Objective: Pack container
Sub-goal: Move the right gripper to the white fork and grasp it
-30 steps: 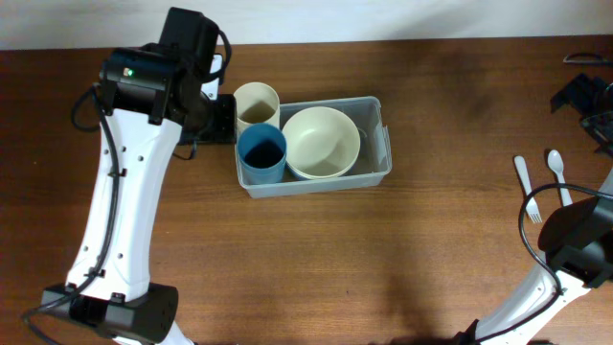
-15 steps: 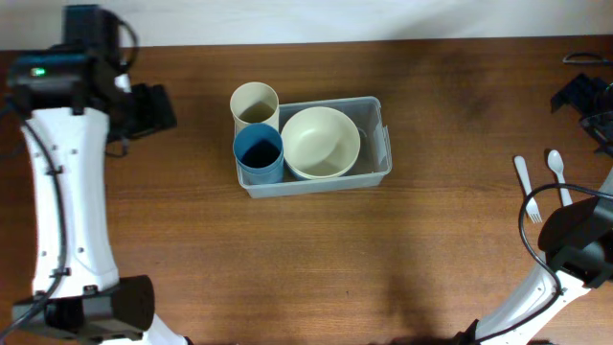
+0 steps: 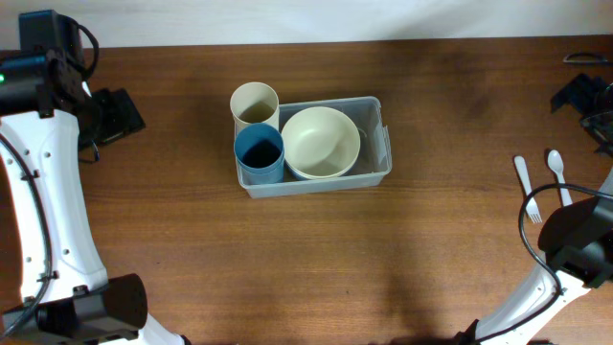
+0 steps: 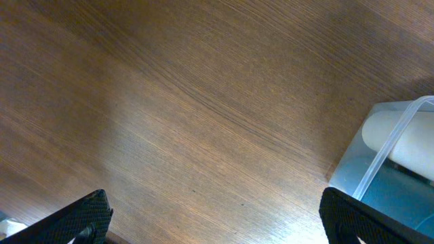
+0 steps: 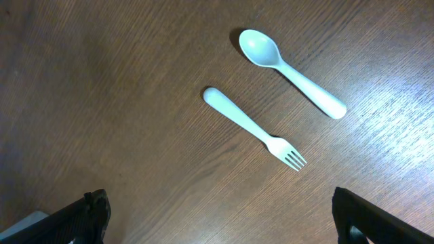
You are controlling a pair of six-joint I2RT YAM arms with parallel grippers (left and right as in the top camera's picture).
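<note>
Lying centrally, the container is well apart from the left gripper, whose jaws stand wide apart; the right gripper, far off, likewise gapes empty.

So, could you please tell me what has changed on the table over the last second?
The left gripper drew back leftwards from beside the cream cup to the table's far left, open and holding nothing. The container, cream cup, blue cup, bowl, fork, spoon and right arm stayed put.
</note>
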